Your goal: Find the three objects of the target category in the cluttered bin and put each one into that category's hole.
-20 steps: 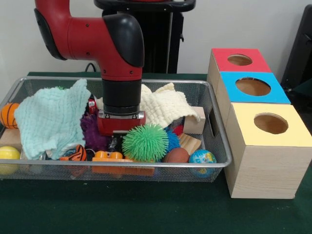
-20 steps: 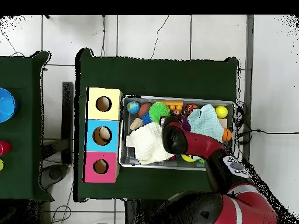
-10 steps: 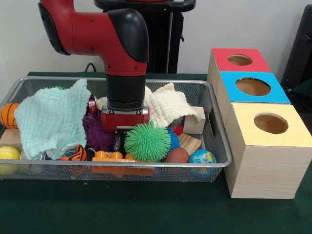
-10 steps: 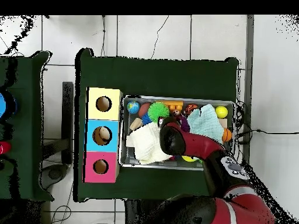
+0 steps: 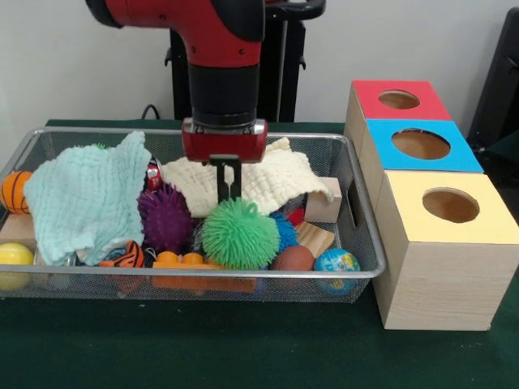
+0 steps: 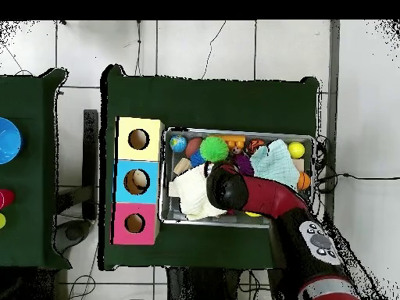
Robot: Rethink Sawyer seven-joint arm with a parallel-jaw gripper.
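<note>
The green spiky ball [image 5: 241, 233] sits in the wire bin [image 5: 366, 243], near the front rim and just beside the purple spiky ball [image 5: 166, 217]. All other places here are told from the green spiky ball.

This ball looks soft, squishy and very light. Its many little rubber spikes bend easily, so it should not slip much and will not break. I think the best place to hold it is across its round middle, squeezing the body and not only the spikes, because spikes alone could stretch and let go.

The gripper [image 5: 228, 188] hangs right above the ball. Its thin dark fingers [image 5: 224, 180] stand close together and their tips reach the top spikes. It may be pinching a few spikes, but from the front I cannot tell whether it is really holding the ball or only touching it.

Behind the ball lies a cream cloth [image 5: 272, 178]. Past the purple ball is a mint cloth [image 5: 85, 198]. The yellow box [image 5: 446, 247] stands outside the bin, on the blue globe ball's [image 5: 336, 262] side.
</note>
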